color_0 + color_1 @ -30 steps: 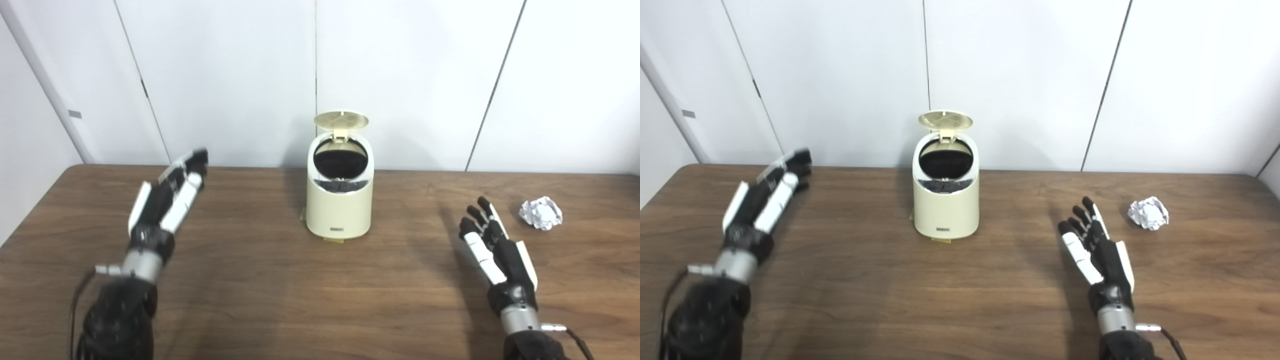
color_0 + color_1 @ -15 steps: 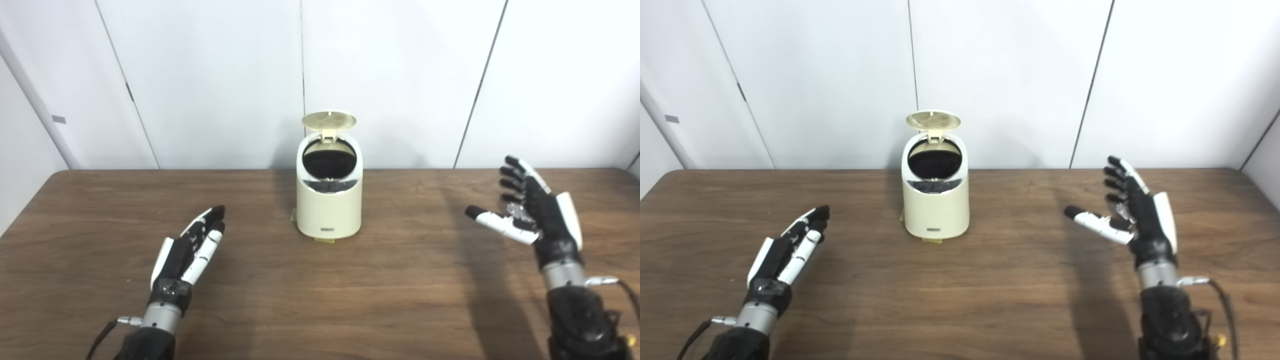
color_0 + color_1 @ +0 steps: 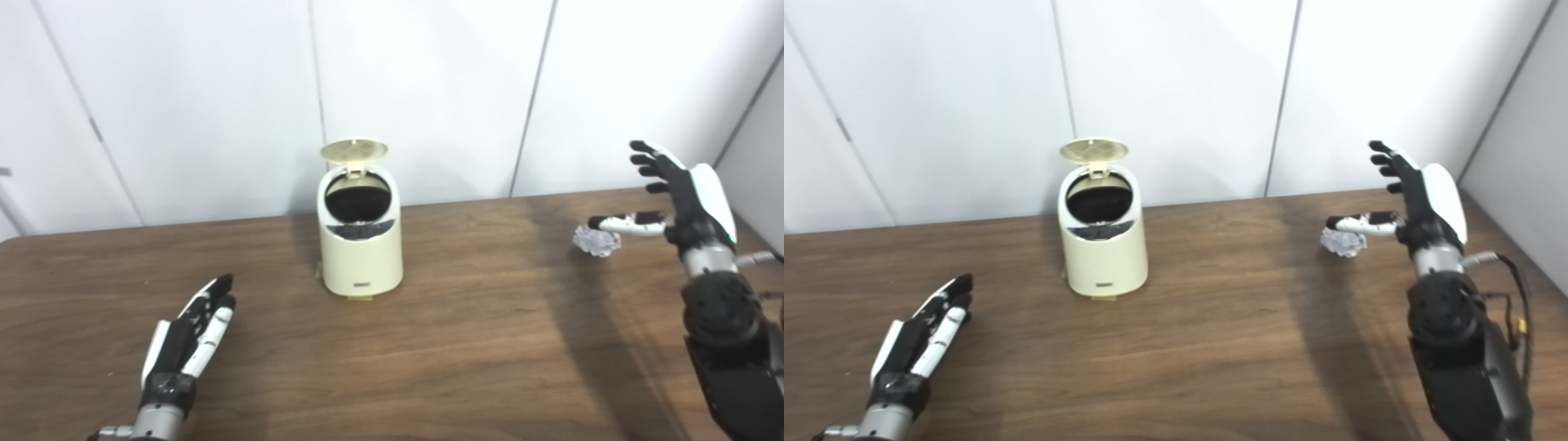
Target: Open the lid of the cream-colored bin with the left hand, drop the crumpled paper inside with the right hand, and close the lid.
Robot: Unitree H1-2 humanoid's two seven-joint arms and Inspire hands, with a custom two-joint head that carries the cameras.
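Right hand [image 3: 683, 196] above crumpled paper [image 3: 595, 241], fingers spread; bin [image 3: 361, 245] lid [image 3: 354, 149] open.
Left hand [image 3: 187, 334], flat and empty, hovers near the table [image 3: 465, 343] front; the right should lower, then close around the paper.

brown table [image 3: 465, 343] with bin [image 3: 361, 257], crumpled paper [image 3: 595, 242]

Right hand's [image 3: 686, 196] thumb covers part of the crumpled paper [image 3: 593, 242] — bin [image 3: 361, 251] interior dark, unreadable
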